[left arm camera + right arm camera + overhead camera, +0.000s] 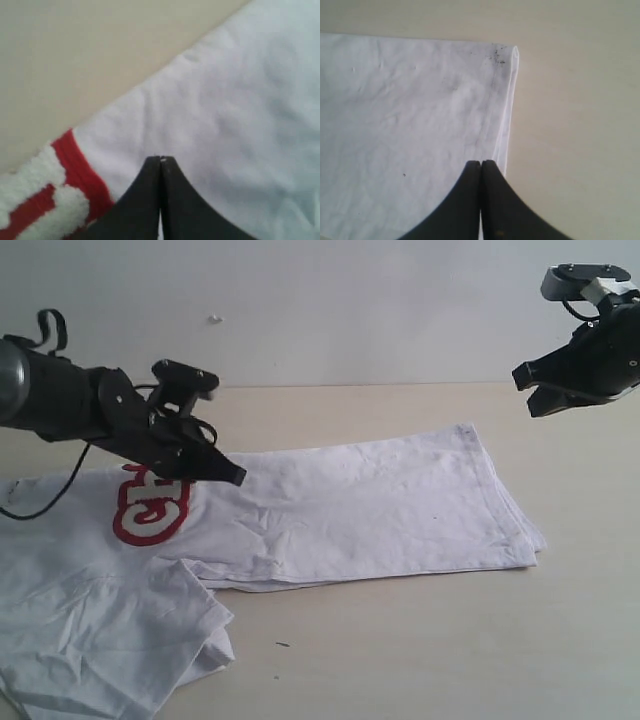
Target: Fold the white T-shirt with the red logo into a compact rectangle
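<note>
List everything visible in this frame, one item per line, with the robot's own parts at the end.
white T-shirt: one, white, lying partly folded across the table from the left edge to right of centre
red logo: one, red with fluffy white lettering, on the shirt's left part, partly hidden by the left arm
dark smudges: a few, blackish, at the shirt's far right corner
table: one, pale beige, under everything
speck: one, dark, on the table in front of the shirt
wall: one, pale grey, behind the table
left gripper: one, black, shut, low over the shirt beside the logo
right gripper: one, black, shut, raised near the shirt's right end
</note>
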`<state>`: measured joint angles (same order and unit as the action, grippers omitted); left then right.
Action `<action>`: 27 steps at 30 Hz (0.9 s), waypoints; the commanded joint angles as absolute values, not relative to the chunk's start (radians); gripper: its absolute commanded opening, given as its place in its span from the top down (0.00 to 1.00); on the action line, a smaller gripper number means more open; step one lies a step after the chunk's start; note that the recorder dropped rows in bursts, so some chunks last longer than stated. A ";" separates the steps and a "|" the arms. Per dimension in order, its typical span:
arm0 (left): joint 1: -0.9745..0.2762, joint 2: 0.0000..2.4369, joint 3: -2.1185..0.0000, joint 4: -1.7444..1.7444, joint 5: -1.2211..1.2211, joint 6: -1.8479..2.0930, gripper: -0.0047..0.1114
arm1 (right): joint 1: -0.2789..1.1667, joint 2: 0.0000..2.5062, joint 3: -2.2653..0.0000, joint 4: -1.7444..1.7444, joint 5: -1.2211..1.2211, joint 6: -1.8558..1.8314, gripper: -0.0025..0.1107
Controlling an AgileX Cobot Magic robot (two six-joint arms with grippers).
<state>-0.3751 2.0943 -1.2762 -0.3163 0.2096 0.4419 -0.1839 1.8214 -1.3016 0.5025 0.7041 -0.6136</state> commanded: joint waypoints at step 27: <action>-0.245 2.008 -1.212 -0.261 0.298 0.432 0.96 | -0.187 1.814 -1.299 0.516 0.706 -0.653 0.98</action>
<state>-0.2481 2.0326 -1.2526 -0.2806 0.2965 0.4329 -0.1839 1.8214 -1.3016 0.5144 0.7004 -0.6418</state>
